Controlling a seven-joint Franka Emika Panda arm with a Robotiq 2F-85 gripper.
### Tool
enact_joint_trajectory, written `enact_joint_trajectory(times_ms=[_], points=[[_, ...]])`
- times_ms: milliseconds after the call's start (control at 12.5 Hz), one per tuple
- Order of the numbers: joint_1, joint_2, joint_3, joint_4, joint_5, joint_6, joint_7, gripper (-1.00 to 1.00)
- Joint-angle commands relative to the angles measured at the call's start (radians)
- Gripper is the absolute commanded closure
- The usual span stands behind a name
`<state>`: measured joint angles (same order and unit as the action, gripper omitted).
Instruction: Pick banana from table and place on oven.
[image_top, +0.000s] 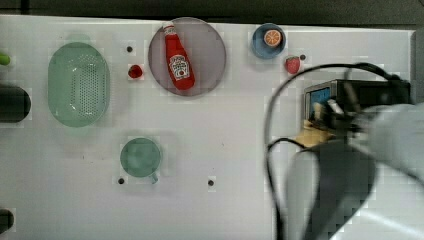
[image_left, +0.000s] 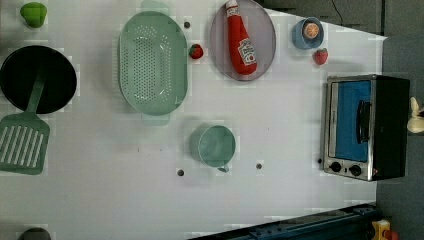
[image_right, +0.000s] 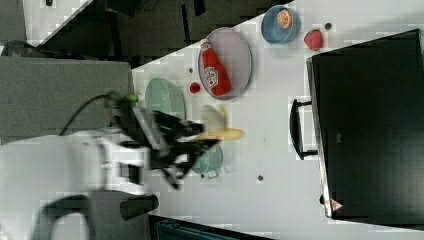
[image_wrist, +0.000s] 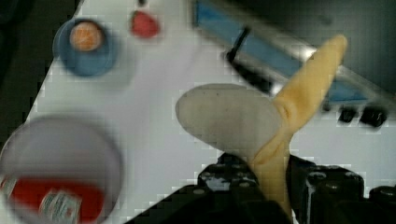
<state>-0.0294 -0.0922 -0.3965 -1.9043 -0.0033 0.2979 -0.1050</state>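
My gripper (image_right: 199, 141) is shut on the banana (image_right: 221, 131), holding it in the air above the white table (image_right: 280, 165). In the right view the banana hangs between the green cup and the oven (image_right: 370, 125), well short of the oven's black top. The wrist view has the pale-yellow banana (image_wrist: 303, 93) with a wide peel flap sticking out from between the black fingers (image_wrist: 224, 179), and the oven's blue door and knobs (image_wrist: 299, 56) lie beyond it. From the top, the arm covers part of the oven (image_top: 320, 97), and a yellowish bit of banana (image_top: 312, 138) shows beside it.
A ketchup bottle (image_top: 178, 57) lies on a grey plate (image_top: 210, 50). A blue bowl (image_top: 260, 42) with an orange slice and a strawberry (image_top: 293, 64) sit near the oven. A green colander (image_top: 79, 83), green cup (image_top: 140, 157), black pan (image_left: 37, 77) and green spatula (image_left: 22, 142) stand farther off.
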Motion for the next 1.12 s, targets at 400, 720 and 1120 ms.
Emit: enact_joint_trajectory(times_ms=[400,720,1120], points=[[-0.043,0.241,-0.191,0.039,-0.006,0.213,-0.525,0.57],[-0.051,0.308,-0.239,0.074,-0.001,0.211,-0.683,0.47],[-0.048,0.311,-0.229,0.073,-0.001,0.202,-0.686,-0.64]])
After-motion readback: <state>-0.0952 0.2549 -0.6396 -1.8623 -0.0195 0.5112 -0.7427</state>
